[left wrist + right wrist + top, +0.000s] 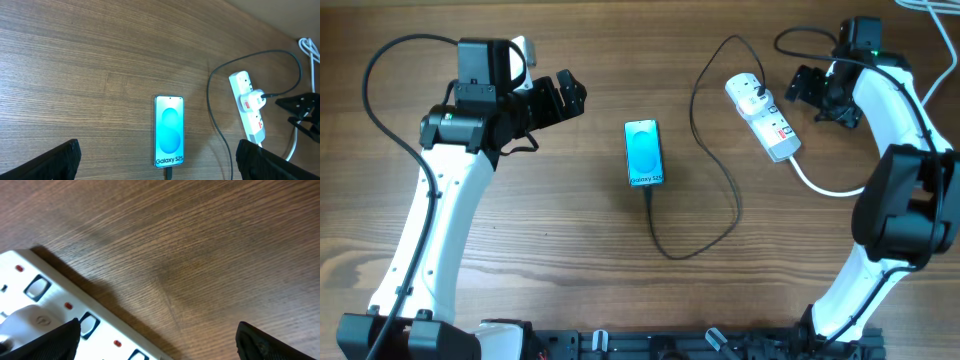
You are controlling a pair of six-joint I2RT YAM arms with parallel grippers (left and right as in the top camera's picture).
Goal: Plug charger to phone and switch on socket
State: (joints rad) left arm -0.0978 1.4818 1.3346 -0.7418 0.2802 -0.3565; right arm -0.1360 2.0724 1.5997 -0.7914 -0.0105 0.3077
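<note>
Overhead puts the charger [672, 256] seemingly seated in the phone [643, 152] mid-table, so only the socket [764, 117] is left. My right gripper [808, 90], fingers apart, hovers beside it; I'd press the rocker switch [87, 324] by the white plug [757, 92] straight down, gently. Left gripper [565, 95] waits, fingers spread.

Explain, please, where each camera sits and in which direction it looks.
Overhead: above the table, facing down; shows left gripper, right gripper.
Left wrist: on left arm, facing phone and socket; own fingers at lower corners.
Right wrist: close over the socket's switches; own fingers at lower corners.
Shared: overhead and left wrist both show phone, charger, socket.
</note>
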